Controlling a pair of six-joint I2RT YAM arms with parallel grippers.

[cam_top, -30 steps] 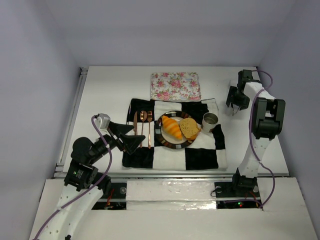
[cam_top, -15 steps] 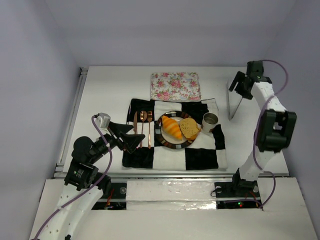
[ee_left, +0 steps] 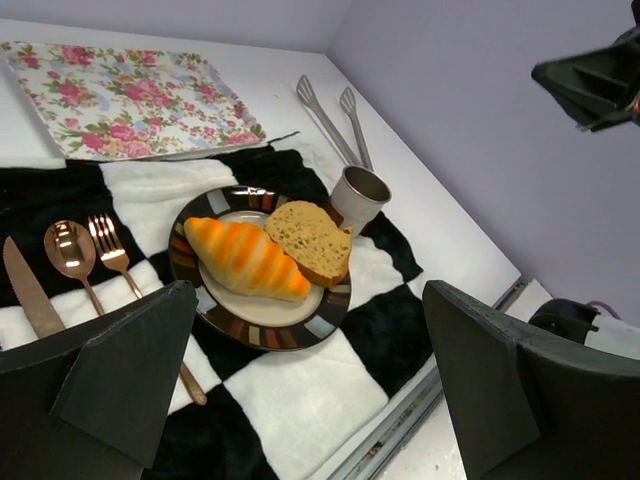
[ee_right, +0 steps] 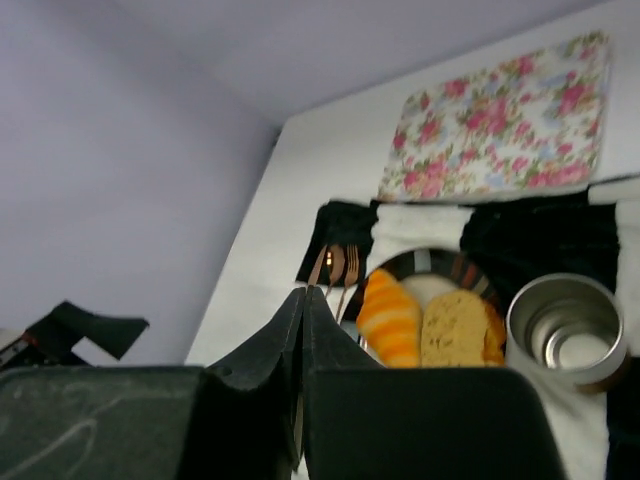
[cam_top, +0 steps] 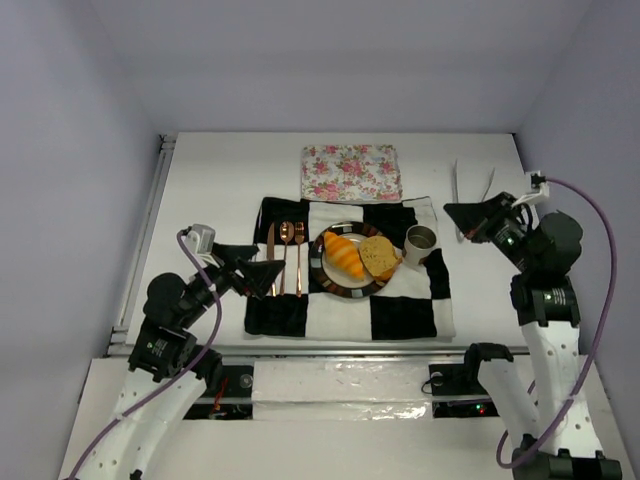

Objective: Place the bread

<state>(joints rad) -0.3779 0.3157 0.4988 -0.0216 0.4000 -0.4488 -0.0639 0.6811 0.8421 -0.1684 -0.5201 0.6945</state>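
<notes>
Left gripper [cam_top: 262,275] wide open, empty, by the cutlery [cam_top: 285,255] at the cloth's [cam_top: 400,315] left edge. Right gripper [cam_top: 455,212] pinched closed, empty, right of the cup [cam_top: 420,240]. Croissant [cam_top: 343,255] and toast slice [cam_top: 379,255] touch, both on the plate [cam_top: 330,283]. Floral napkin [cam_top: 351,171] behind.

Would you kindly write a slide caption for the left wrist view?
Croissant and toast slice lie side by side on a striped plate, between copper cutlery and a steel cup.

White arms [cam_top: 545,355], black grippers [cam_top: 268,268], purple cables [cam_top: 604,270]
</notes>
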